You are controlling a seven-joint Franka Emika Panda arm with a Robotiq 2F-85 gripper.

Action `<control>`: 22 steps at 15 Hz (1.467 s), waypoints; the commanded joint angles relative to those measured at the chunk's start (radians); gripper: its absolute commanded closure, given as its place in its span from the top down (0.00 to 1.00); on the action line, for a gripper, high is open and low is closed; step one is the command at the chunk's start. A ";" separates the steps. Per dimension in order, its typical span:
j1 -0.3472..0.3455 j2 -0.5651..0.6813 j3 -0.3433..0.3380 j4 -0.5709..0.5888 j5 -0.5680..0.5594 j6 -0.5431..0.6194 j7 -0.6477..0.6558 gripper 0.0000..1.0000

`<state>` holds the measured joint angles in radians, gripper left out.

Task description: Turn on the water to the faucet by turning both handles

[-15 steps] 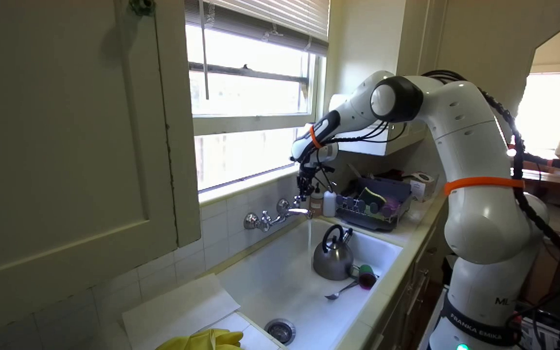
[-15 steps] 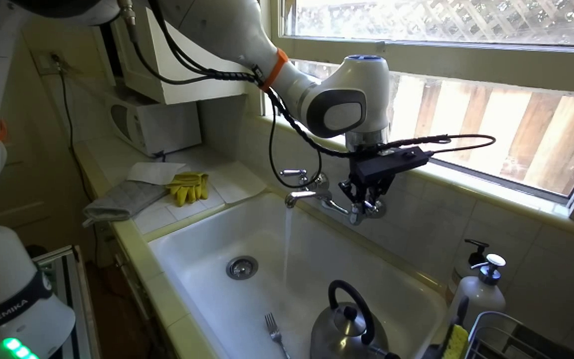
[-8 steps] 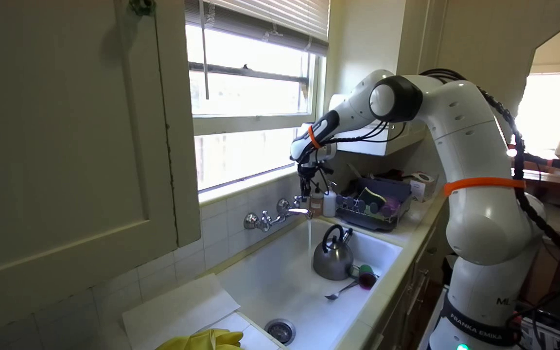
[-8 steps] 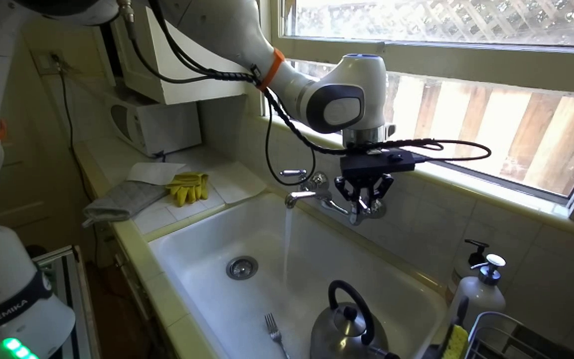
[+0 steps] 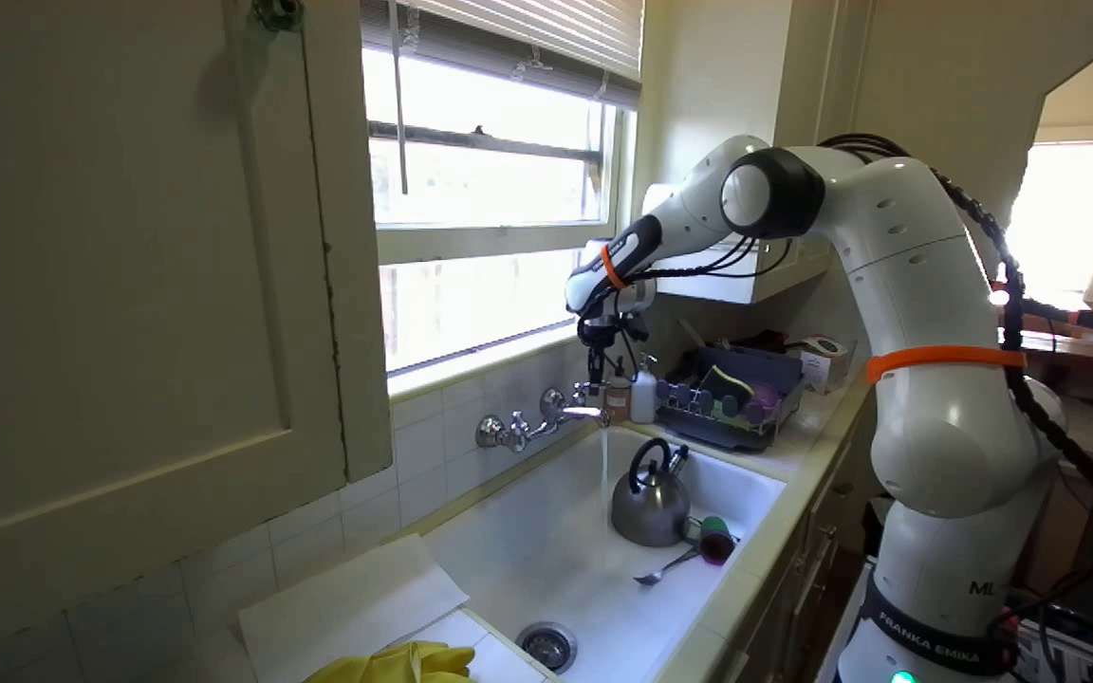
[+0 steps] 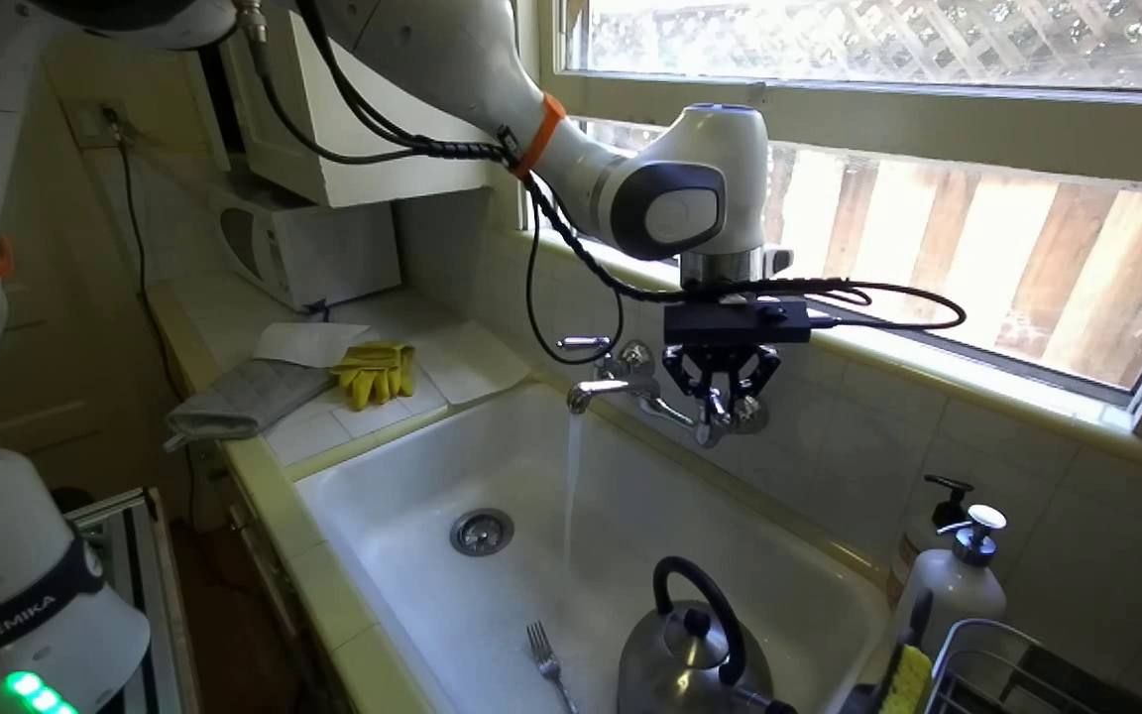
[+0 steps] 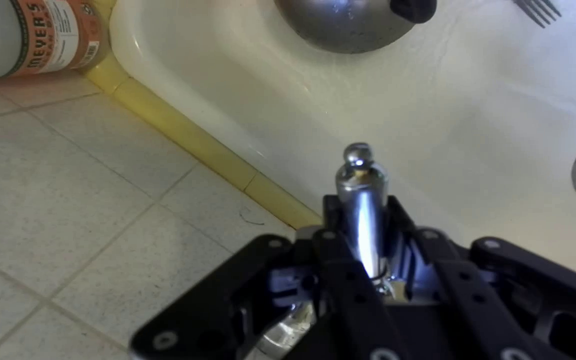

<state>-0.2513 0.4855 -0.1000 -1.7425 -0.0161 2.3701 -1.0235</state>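
The chrome faucet spout (image 6: 599,393) sits on the tiled wall above the sink, between two handles; it also shows in an exterior view (image 5: 584,415). Water (image 6: 572,486) runs from it. The handle (image 6: 586,343) on the glove side stands free and also shows in an exterior view (image 5: 518,430). My gripper (image 6: 720,397) points down over the handle on the soap side. In the wrist view the jaws (image 7: 359,207) close round that handle (image 7: 364,220), a finger on each side with no clear gap. Its lower end is partly hidden behind the fingers.
A kettle (image 6: 685,664) and fork (image 6: 546,654) lie in the white sink (image 6: 383,535). Soap bottles (image 6: 950,585) and a dish rack (image 5: 727,403) stand beyond its far end. Yellow gloves (image 6: 373,375) lie on the counter. The window sill (image 6: 987,382) is close behind the gripper.
My wrist has rotated, so the camera block now sits level, and the cable loop swung with it. The jaws stay at the same handle. Water runs in all frames.
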 commanded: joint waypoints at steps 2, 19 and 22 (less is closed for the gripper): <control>-0.003 0.032 -0.005 0.040 -0.034 -0.007 0.077 0.06; 0.009 -0.034 -0.017 0.001 -0.124 -0.065 0.164 1.00; 0.015 -0.089 -0.019 -0.033 -0.124 -0.091 0.220 1.00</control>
<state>-0.2506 0.4644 -0.1085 -1.7294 -0.1105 2.3274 -0.8720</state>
